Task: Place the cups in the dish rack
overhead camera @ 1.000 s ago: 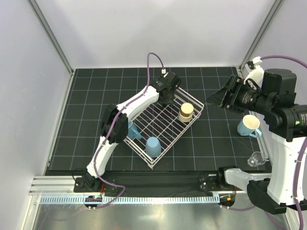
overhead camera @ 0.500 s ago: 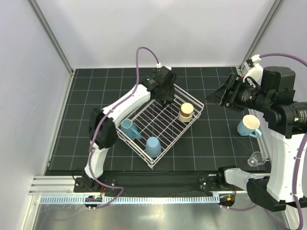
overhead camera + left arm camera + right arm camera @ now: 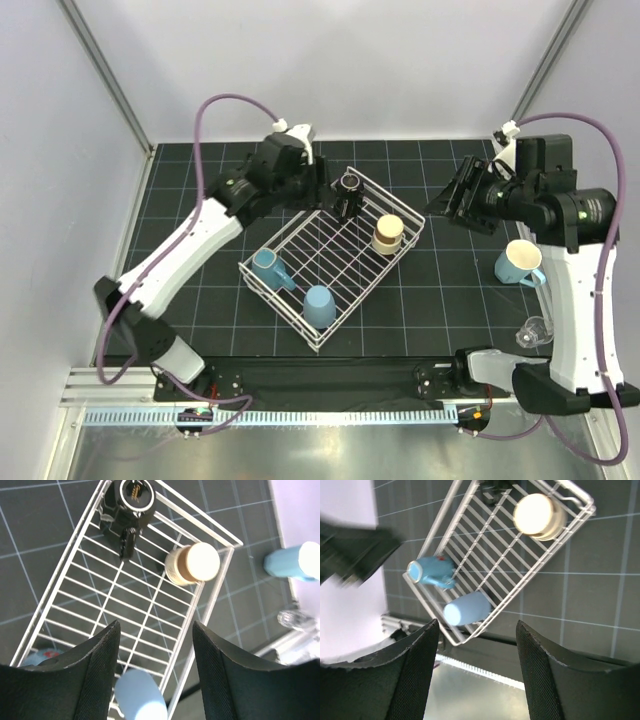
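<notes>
- My left gripper hangs over the far-left side of the dish rack, fingers spread wide with nothing between them. I judge its part done for now; it should lift clear so the rack is free for the other arm.
- Four cups sit in the rack:
  - the blue handled mug is at the left corner;
  - the light blue tumbler is near the front corner;
  - the small dark cup is in the far corner, just beside my left wrist;
  - the beige cup is at the right corner.
- The middle of the grid is bare, and that is where I would put the next cup.
- My right gripper is high beside the rack's right corner, jaws wide apart and holding nothing.
- The pale blue handled mug stands on the mat well to the right of the rack, close to the right arm's own column.
  - I reckon it is the next pick. I would come straight down and close on the wall opposite the handle.
  - I would lift it above the rack's rim before crossing over. The beige cup guards that corner, so I would enter past it, not over it.
- The clear glass lies at the mat's near-right edge, hard to read — I cannot tell whether it is upright or tipped.
</notes>
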Controlling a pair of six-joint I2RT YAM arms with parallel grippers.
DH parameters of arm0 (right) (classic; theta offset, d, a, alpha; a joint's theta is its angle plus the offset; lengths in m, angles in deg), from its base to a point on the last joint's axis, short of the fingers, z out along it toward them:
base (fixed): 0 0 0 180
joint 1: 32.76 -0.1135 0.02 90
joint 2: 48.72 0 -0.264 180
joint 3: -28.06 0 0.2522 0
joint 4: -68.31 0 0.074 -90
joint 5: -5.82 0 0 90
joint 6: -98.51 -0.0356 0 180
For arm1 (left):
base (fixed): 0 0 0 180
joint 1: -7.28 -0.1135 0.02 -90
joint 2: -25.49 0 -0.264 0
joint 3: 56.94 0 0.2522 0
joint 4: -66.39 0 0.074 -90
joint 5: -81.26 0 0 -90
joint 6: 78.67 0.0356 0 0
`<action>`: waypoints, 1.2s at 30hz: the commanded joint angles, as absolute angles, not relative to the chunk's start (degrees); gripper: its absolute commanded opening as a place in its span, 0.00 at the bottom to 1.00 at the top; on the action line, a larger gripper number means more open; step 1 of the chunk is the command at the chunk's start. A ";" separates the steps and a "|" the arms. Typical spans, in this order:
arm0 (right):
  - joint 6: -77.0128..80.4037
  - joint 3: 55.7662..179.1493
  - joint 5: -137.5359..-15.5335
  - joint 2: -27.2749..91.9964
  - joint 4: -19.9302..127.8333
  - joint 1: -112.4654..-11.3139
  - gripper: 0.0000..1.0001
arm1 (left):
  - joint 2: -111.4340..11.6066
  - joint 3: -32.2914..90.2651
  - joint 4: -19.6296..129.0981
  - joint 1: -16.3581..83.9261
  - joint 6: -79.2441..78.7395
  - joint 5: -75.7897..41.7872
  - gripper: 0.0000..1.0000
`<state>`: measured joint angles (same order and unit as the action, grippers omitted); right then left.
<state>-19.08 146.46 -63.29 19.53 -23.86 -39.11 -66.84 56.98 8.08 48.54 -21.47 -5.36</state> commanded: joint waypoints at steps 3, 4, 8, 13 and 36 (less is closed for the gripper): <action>-18.74 146.68 -73.43 25.53 -29.39 -37.95 0.64 | -54.51 49.11 10.70 47.63 -23.21 -12.25 0.61; -19.35 146.68 -74.41 26.24 -29.21 -36.90 0.64 | -51.09 47.71 10.79 47.63 -23.56 -13.04 0.61; -20.58 145.36 -80.21 29.58 -25.71 -33.47 0.64 | -41.96 42.26 9.48 47.63 -24.35 -12.61 0.64; -20.93 140.20 -82.59 34.41 -19.56 -27.23 0.64 | -32.35 37.16 5.62 47.45 -25.06 -10.85 0.69; -8.98 126.29 -96.74 46.37 -1.00 -17.03 0.67 | -24.69 37.41 -6.52 47.54 -22.60 -8.39 0.77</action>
<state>-9.73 126.97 -94.66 45.63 -4.02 -17.39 -23.33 35.51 -6.02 47.64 -24.00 -7.79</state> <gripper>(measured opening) 0.666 0.766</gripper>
